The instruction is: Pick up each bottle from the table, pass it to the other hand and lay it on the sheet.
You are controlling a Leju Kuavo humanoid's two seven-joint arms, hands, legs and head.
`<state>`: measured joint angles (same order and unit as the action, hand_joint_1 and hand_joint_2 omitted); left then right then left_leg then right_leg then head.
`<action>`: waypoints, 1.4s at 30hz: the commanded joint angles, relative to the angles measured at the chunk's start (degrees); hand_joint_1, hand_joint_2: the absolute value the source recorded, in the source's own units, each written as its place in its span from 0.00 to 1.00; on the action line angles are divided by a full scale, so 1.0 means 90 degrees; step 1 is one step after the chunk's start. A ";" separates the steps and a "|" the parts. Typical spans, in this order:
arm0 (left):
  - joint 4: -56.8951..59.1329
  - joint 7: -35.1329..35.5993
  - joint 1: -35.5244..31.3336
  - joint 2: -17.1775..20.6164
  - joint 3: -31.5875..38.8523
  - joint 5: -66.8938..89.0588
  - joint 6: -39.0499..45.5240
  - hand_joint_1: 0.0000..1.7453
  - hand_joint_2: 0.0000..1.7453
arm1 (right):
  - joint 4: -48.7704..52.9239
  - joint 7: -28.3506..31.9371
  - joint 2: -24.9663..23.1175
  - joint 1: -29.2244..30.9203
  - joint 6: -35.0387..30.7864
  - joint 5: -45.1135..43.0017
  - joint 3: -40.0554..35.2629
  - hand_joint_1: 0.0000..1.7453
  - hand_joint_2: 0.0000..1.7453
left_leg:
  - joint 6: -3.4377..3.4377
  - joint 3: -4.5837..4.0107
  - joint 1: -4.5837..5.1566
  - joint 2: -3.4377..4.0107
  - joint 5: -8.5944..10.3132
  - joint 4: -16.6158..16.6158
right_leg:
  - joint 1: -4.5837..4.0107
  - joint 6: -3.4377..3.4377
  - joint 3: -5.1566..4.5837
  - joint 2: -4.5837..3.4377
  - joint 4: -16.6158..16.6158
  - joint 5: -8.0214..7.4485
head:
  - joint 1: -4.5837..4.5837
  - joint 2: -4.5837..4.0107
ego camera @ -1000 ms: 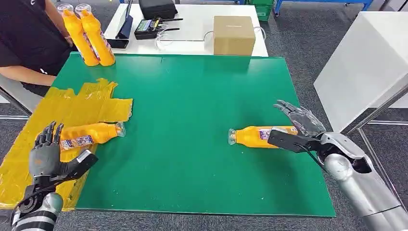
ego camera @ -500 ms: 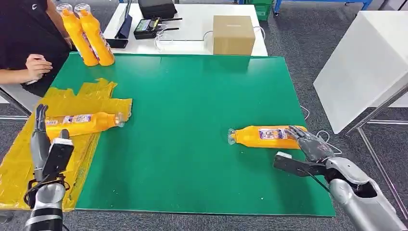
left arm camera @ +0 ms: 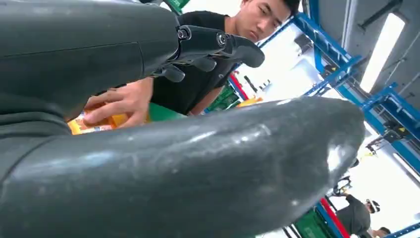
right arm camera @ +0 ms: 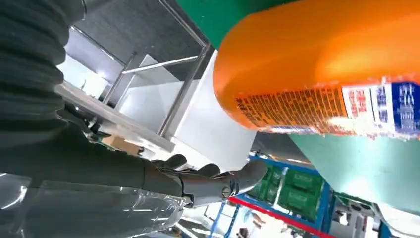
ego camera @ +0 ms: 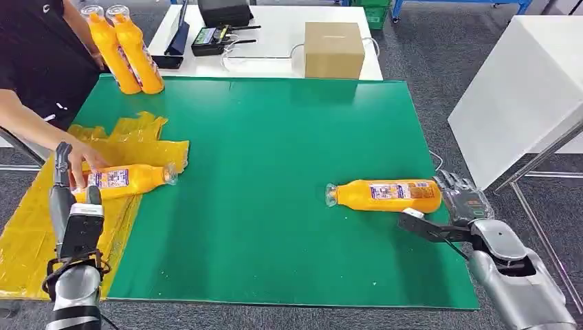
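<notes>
One orange bottle (ego camera: 385, 195) lies on its side on the green table (ego camera: 275, 137), cap pointing left. My right hand (ego camera: 459, 206) is open just past its base, at the table's right edge, holding nothing; the right wrist view has the bottle (right arm camera: 322, 64) close and the fingers (right arm camera: 213, 181) spread apart from it. A second orange bottle (ego camera: 127, 180) lies on the yellow sheet (ego camera: 34, 234). A person's hand (ego camera: 86, 161) rests on it. My left hand (ego camera: 72, 206) stands open and upright just in front of that bottle, not touching it.
Two more orange bottles (ego camera: 127, 48) stand upright at the table's back left corner. A person in a black shirt (ego camera: 34, 48) leans in from the left. A cardboard box (ego camera: 333, 49) and electronics sit on the white table behind. A white table (ego camera: 522, 89) stands to the right.
The person's hand has come down onto the bottle on the sheet. My left hand turned upright. My right hand drew back past the other bottle's base.
</notes>
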<state>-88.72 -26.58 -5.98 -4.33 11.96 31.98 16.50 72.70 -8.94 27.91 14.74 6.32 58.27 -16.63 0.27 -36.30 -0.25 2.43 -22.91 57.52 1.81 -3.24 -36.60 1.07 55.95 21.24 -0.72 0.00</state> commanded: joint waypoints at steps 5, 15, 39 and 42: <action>0.0033 -0.0002 -0.0027 -0.0138 0.0021 -0.0082 -0.0134 0.00 0.00 | -0.0521 0.0152 -0.0525 0.0779 0.0149 0.0087 -0.0055 0.00 1.00 | -0.0001 0.0026 -0.0008 -0.0006 -0.0008 0.0000 | -0.0006 0.0019 0.0021 -0.0013 -0.0005 0.0006 | 0.0002 0.0000; 0.0031 -0.0076 -0.0132 -0.0157 -0.0098 -0.0196 -0.0299 0.00 0.00 | -0.1962 0.0295 -0.1008 0.1797 0.0602 -0.0008 -0.0935 0.00 1.00 | 0.0002 0.0019 -0.0010 0.0008 -0.0004 0.0001 | -0.0009 0.0017 0.0015 -0.0025 -0.0006 -0.0003 | 0.0000 0.0000; 0.0378 -0.0112 -0.0477 -0.0082 -0.0412 -0.0383 -0.0280 0.00 0.00 | -0.4352 0.0458 -0.1250 0.2506 0.1038 0.0151 -0.1975 1.00 1.00 | 0.0004 0.0058 -0.0016 -0.0022 -0.0001 -0.0001 | -0.0015 0.0026 0.0052 -0.0002 -0.0013 0.0002 | 0.0000 0.0000; 0.0395 -0.0106 -0.0469 -0.0063 -0.0368 -0.0441 -0.0297 0.00 0.00 | -0.4302 0.0425 -0.1243 0.2523 0.1053 0.0145 -0.1956 1.00 1.00 | 0.0005 0.0065 -0.0010 -0.0022 0.0003 -0.0001 | -0.0010 0.0021 0.0061 0.0003 -0.0010 0.0001 | 0.0002 0.0000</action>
<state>-88.89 -27.98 -8.34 -5.44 9.09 28.96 13.88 40.72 -4.74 18.08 36.25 15.28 59.54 -30.95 0.35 -35.88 -0.24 2.49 -22.84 57.54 1.82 -3.24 -36.25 1.06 55.91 21.22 -0.70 0.00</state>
